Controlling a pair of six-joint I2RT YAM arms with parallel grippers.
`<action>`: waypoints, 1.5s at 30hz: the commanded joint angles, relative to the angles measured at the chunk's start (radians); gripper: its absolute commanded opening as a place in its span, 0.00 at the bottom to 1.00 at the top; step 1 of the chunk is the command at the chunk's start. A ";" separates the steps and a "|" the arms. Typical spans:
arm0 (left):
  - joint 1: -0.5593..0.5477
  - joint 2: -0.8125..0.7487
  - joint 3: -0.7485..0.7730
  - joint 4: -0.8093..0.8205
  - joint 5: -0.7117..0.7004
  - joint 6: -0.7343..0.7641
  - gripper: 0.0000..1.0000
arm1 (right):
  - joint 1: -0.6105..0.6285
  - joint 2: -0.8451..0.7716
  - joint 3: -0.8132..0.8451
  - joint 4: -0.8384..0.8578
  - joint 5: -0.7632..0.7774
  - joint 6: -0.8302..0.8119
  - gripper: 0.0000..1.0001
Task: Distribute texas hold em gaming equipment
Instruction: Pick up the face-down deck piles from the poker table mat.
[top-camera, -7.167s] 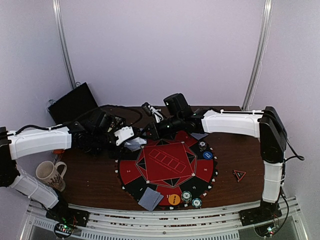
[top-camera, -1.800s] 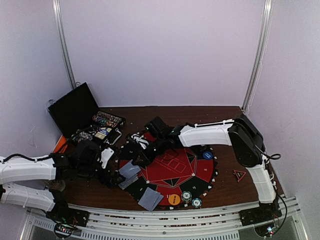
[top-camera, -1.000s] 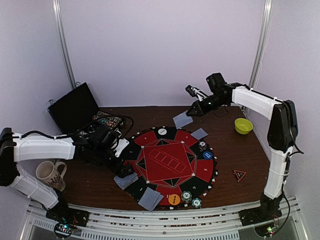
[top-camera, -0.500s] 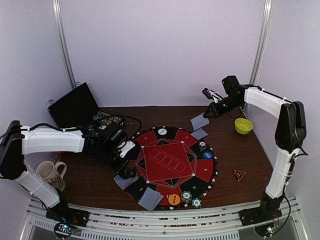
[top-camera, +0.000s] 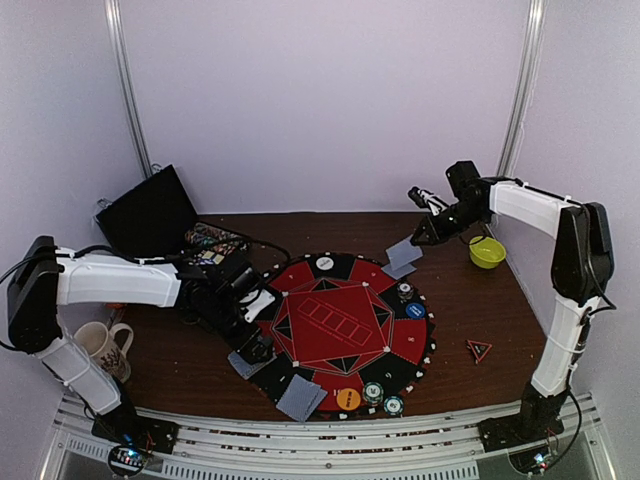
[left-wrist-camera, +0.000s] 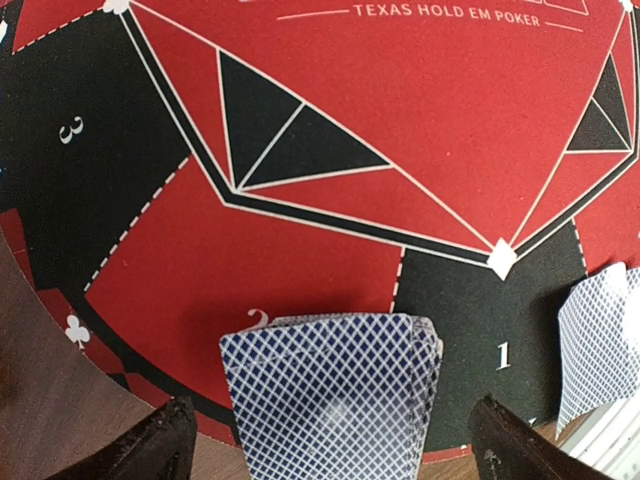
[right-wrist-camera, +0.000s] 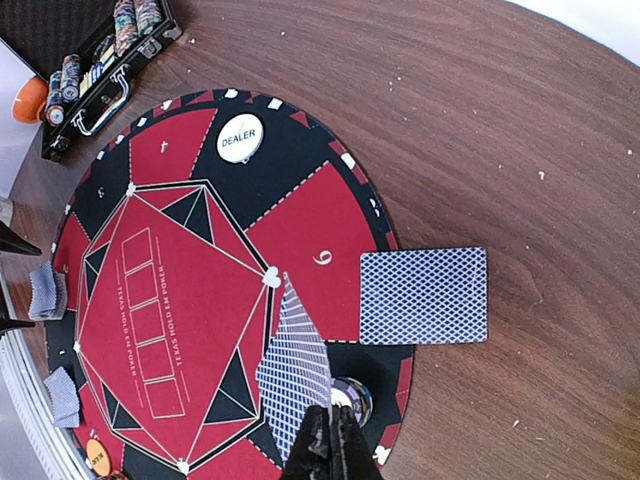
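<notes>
Right fingers (right-wrist-camera: 322, 446) are pressed together on one edge of a blue-backed held card (right-wrist-camera: 293, 378). It hangs tilted below them over the far right part of the round poker mat (right-wrist-camera: 170, 300). A second card (right-wrist-camera: 424, 296) lies flat across that mat's rim, partly on the brown worktop (right-wrist-camera: 500, 120), with its long axis running across the right wrist view. It lies just beside the held card, on the outward side towards the worktop's far right corner. I judge my right arm is the one to lay the held card there.

Left fingers (left-wrist-camera: 160, 448) are spread wide and hold nothing, one on either side of a small card pile (left-wrist-camera: 335, 390) at the mat's near left rim, well apart from that spot. A yellow bowl (top-camera: 487, 251) sits near the worktop's right edge.
</notes>
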 joint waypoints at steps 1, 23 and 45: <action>-0.005 0.010 -0.010 0.009 -0.004 -0.009 0.98 | -0.008 -0.050 -0.016 0.016 -0.017 -0.014 0.00; -0.021 0.092 -0.018 0.020 0.071 0.031 0.94 | -0.008 -0.048 -0.018 0.005 -0.016 -0.028 0.00; -0.033 0.116 0.024 -0.049 0.088 0.071 0.57 | -0.008 -0.025 -0.007 -0.023 -0.032 -0.062 0.00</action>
